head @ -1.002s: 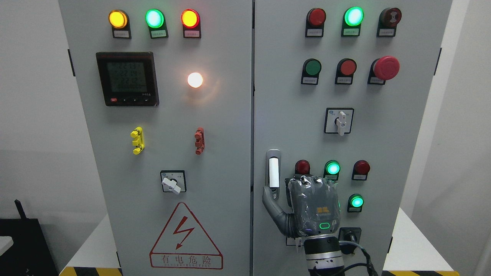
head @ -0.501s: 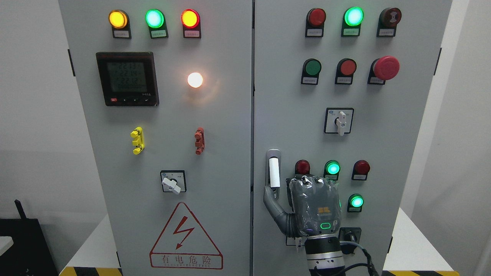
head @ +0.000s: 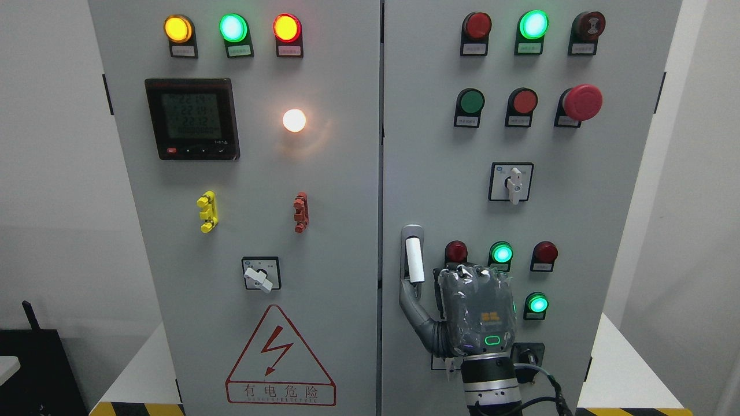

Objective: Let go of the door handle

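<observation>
The door handle (head: pixel 413 259), a grey upright lever with a white grip, sits at the left edge of the cabinet's right door (head: pixel 428 144). My right hand (head: pixel 475 312) comes up from the bottom edge, with its back toward me, just right of and below the handle. Its fingers (head: pixel 471 273) are curled forward toward the door panel and wrap nothing I can see. The thumb (head: pixel 408 296) sticks out to the left, its tip against the handle's lower end. The left hand does not show.
Around the hand are indicator lamps: a red one (head: pixel 455 252), a lit green one (head: pixel 501 253), a red one (head: pixel 544 252) and a green one (head: pixel 537 304). A selector switch (head: pixel 511 182) sits above. A black rotary switch (head: pixel 527 353) lies by the wrist. The left door (head: pixel 260 231) is flush.
My right hand has drifted very slightly right. The thumb has slid along with it and still touches the handle's lower end.
</observation>
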